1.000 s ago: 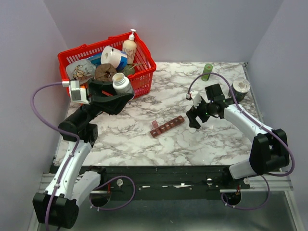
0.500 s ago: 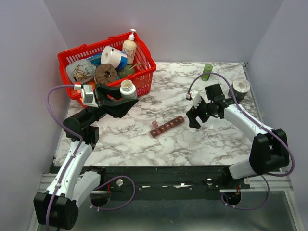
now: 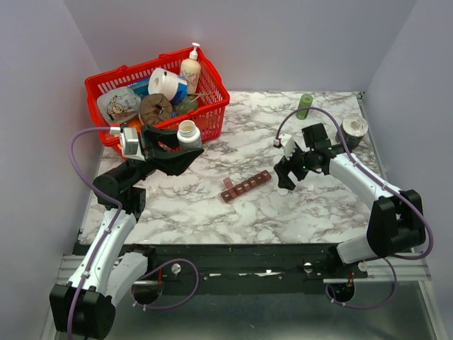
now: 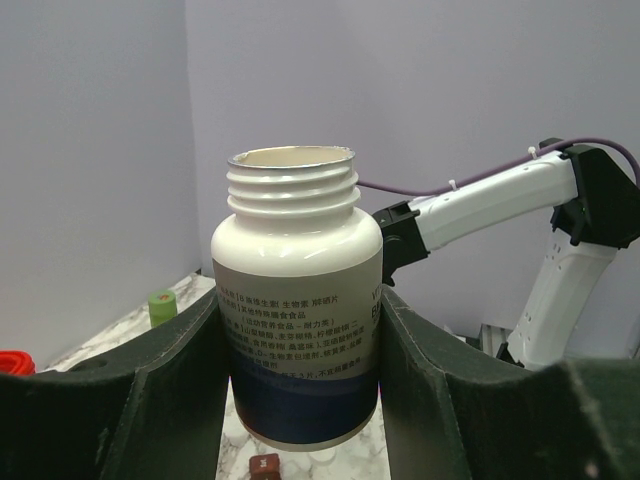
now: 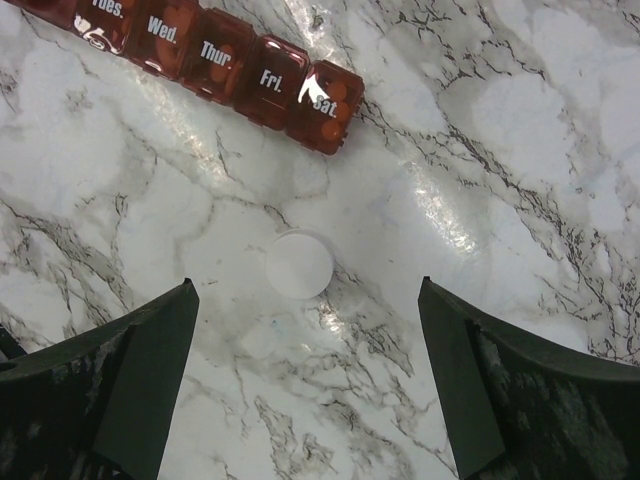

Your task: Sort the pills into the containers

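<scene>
The containers [image 3: 246,186], a narrow dark red-brown translucent plastic strip of square compartments with white day lettering, lie on the glossy, grey-veined white marble tabletop [image 3: 318,212], just toward 5 o'clock of its middle. At the strip's 3 o'clock the right gripper [image 5: 305,295] hangs spread wide over a flat round white cap [image 5: 299,264], grasping nothing. At 10 o'clock the left gripper [image 4: 300,345] clamps an upright, uncapped white plastic bottle [image 4: 297,250] with a threaded neck.
</scene>
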